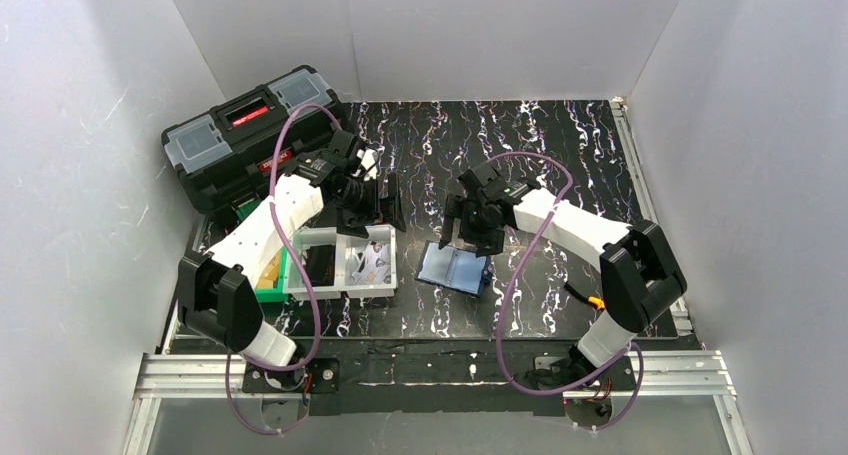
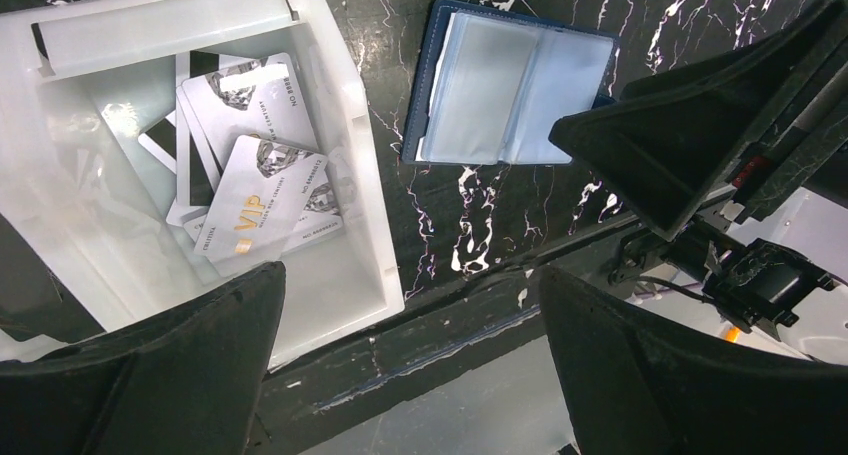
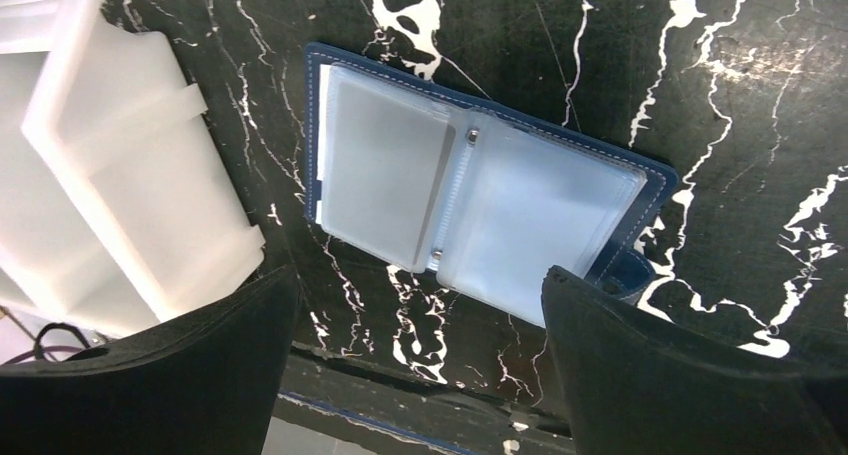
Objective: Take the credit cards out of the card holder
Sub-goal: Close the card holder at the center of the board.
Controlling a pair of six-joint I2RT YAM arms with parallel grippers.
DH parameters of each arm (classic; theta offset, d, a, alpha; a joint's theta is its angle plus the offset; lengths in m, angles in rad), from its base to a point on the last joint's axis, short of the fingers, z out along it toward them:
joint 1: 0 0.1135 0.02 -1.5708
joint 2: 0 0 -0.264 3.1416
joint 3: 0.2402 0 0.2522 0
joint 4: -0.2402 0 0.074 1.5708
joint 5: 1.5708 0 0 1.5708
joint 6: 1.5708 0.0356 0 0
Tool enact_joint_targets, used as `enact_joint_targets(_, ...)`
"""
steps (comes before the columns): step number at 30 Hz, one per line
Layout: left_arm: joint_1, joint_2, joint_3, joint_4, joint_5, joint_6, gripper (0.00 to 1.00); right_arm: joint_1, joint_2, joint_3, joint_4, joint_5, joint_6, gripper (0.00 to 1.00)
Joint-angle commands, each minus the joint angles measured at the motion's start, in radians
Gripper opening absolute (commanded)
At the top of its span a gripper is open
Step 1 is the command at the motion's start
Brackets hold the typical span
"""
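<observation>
The navy card holder (image 1: 455, 268) lies spread open on the black marbled table, and its pale clear pockets (image 3: 480, 205) look empty. Several silver-white credit cards (image 2: 260, 190) with gold VIP lettering and dark stripes lie heaped in the white bin (image 2: 370, 175), left of the holder (image 2: 510, 85). My left gripper (image 2: 410, 275) hangs open above the bin's right side, nothing between its fingers. Above the holder's near edge my right gripper (image 3: 420, 275) is open and empty too. Both grippers show in the top view, left (image 1: 378, 207) and right (image 1: 465, 230).
A black toolbox (image 1: 250, 135) with a red latch stands at the back left. A green tray (image 1: 270, 290) holding something yellowish sits against the white bin (image 1: 345, 287). White walls close in three sides; a metal rail (image 1: 430, 370) runs along the near edge.
</observation>
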Motion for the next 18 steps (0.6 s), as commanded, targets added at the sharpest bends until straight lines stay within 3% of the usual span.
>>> enact_joint_targets(1, 0.003, 0.01, -0.016, 0.002, 0.049, -0.004, 0.98, 0.006, 0.016, 0.061, -0.063, 0.068, -0.027, 0.96)
enact_joint_targets(8, 0.002, 0.026, -0.021, 0.014, 0.067, -0.01, 0.98, 0.004, 0.019, 0.045, -0.12, 0.16, -0.056, 0.92)
enact_joint_targets(18, 0.002, 0.036, -0.022, 0.017, 0.075, -0.008, 0.98, -0.009, 0.015, -0.032, -0.083, 0.147, -0.064, 0.84)
